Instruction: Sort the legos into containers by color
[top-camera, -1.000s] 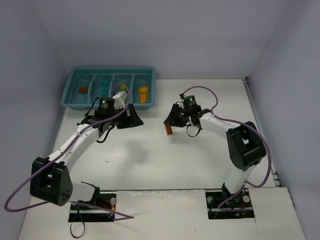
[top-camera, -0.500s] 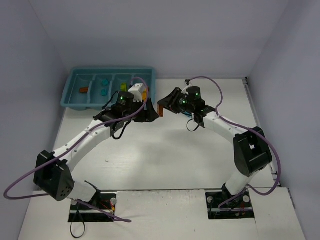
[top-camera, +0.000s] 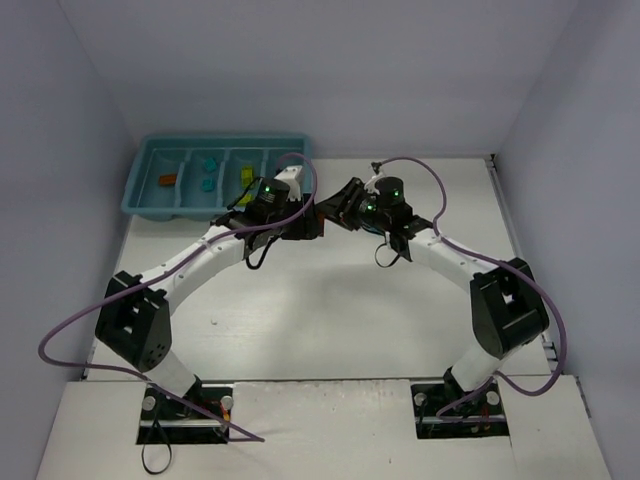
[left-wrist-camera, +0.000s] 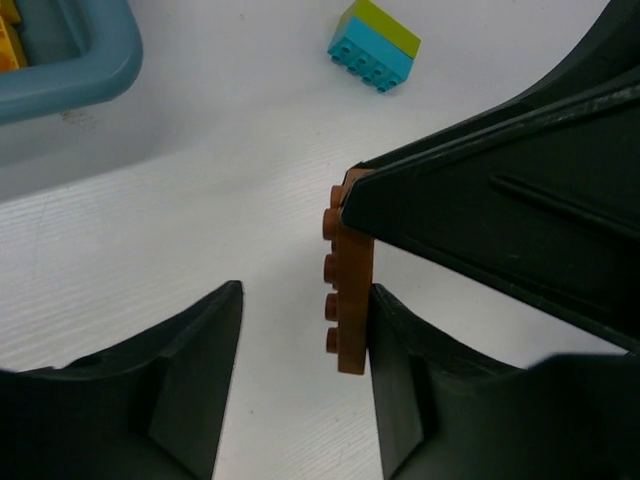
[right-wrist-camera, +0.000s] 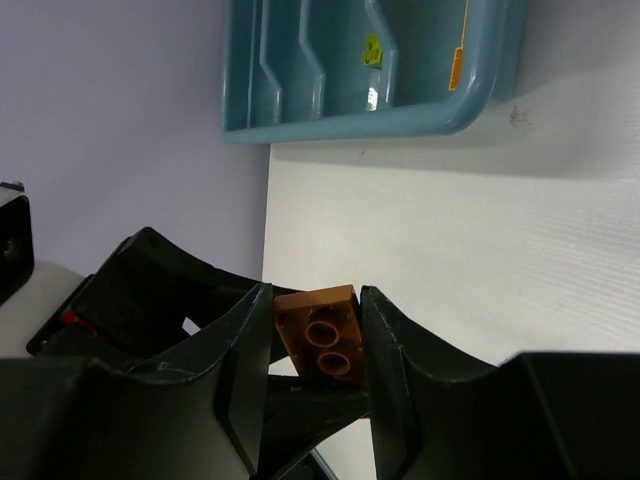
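Earlier apart, the left gripper (left-wrist-camera: 305, 295) and the right gripper (right-wrist-camera: 316, 300) are now meeting beside the tray (top-camera: 137, 183). The right one is clamping the brown-orange brick (right-wrist-camera: 320, 335), and the left one's fingers are standing apart around it. From above, the grippers are hiding the brick.

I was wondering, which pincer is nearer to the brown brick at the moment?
Right. The right pincer is shut on the brown brick. The left pincer is open, with the brick's free end between its fingers, not clamped.

The white surface (top-camera: 330, 320) carries the long teal tray (top-camera: 134, 188) at its far left corner. Near the tray's right end, apart from it, lies a teal brick (left-wrist-camera: 366, 58), with a lime brick (left-wrist-camera: 386, 27) apparently stuck to it.
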